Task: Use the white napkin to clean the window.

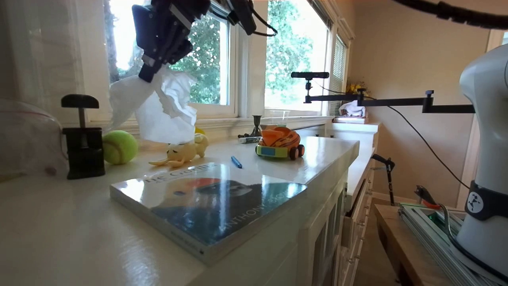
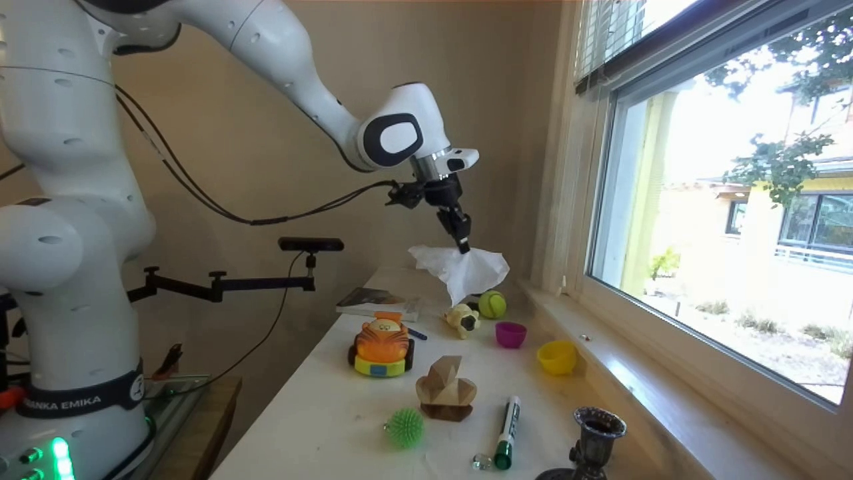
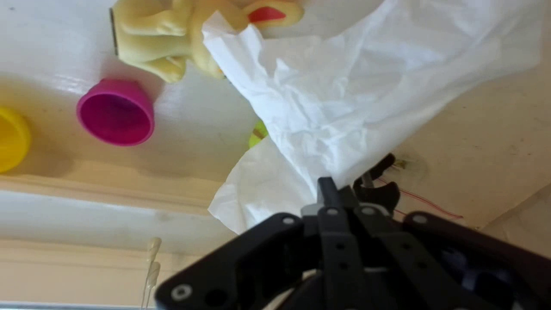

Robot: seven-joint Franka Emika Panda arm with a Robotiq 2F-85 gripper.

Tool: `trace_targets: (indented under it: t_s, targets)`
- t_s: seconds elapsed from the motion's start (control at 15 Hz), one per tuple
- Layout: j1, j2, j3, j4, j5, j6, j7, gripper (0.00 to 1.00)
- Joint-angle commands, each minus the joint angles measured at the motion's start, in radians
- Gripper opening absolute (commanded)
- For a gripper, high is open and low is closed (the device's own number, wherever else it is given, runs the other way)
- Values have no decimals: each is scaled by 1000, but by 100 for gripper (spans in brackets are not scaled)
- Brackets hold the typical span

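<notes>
The white napkin [image 1: 168, 115] hangs, thin and wrinkled, from my gripper [image 1: 147, 73] above the counter. It shows in both exterior views, here spread to both sides of the fingertips [image 2: 466, 273]. In the wrist view the napkin [image 3: 340, 99] fans out from the gripper [image 3: 335, 189], whose fingers are closed together on it. The window [image 2: 706, 240], a wide glass pane in a white frame, stands at the right in an exterior view, apart from the napkin. A glass pane with green leaves [image 1: 210, 63] also stands behind the gripper. The napkin touches no glass that I can see.
Below lie a yellow toy [image 1: 182, 153], a tennis ball [image 1: 120, 147], a black clamp [image 1: 83, 139] and a book [image 1: 210, 206]. An orange toy car [image 2: 383, 347], pink cup [image 2: 510, 335], yellow cup [image 2: 557, 358] and candle holder [image 2: 596, 433] stand along the counter. A sill [image 2: 640, 380] runs beneath the window.
</notes>
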Motion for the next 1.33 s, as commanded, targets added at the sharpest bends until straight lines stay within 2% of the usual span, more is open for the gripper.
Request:
trace_targets:
  t_s: [0.0,0.27,0.6,0.93,1.0,1.27]
  targets:
    - [-89,-93,64,-93,-274,59,146,0]
    - [-204,-163,146,-115,-596,59,365,0]
    - [-284,-214,209,-126,-876,4,594,0]
    - [-349,-252,215,-144,-1028,-69,724,0]
    - [-318,-201,201,-118,-968,-45,654,0]
    - [-321,-199,202,-119,-972,-47,658,1]
